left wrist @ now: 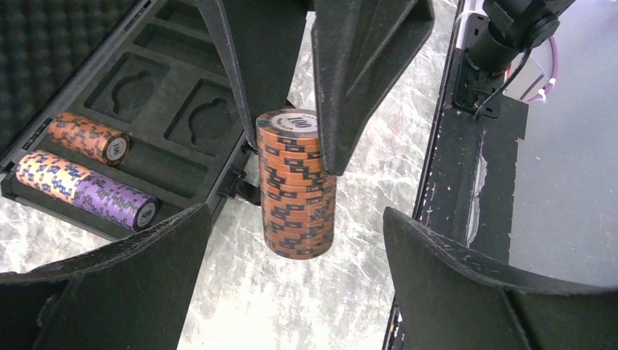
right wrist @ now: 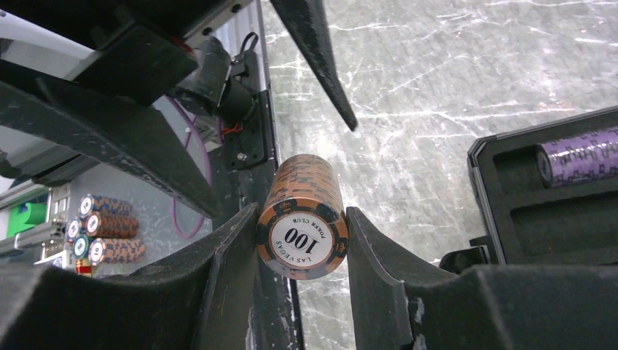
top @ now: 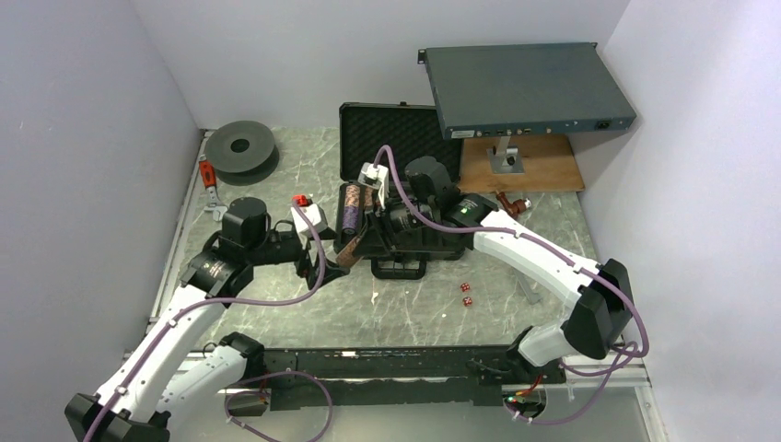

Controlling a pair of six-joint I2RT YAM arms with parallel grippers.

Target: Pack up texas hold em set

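**Chips gripped by right pincer beside the open briefcase**

Brown chip stack hangs above the worktop, just off the 8 o'clock corner of the briefcase. Its "100" face points towards the right wrist camera. The right pincer is clenched on it partway closed, one dark finger pressed against each side of the column. The left pincer stands spread wide on either side of the same stack. Its fingers are well clear of the chips and touch nothing.

The briefcase lies open in the middle of the worktop, with its foam lid raised at 12 o'clock. In the slotted tray, a second brown stack lies on its side in one channel. A yellow-and-purple stack lies in the next channel, just beside it. The other moulded recesses in view hold nothing.

Two red dice sit on the worktop at 4 o'clock from the case, close together. A dark spool rests at 10 o'clock. A grey rack box tilts above a wooden board at 1 o'clock.
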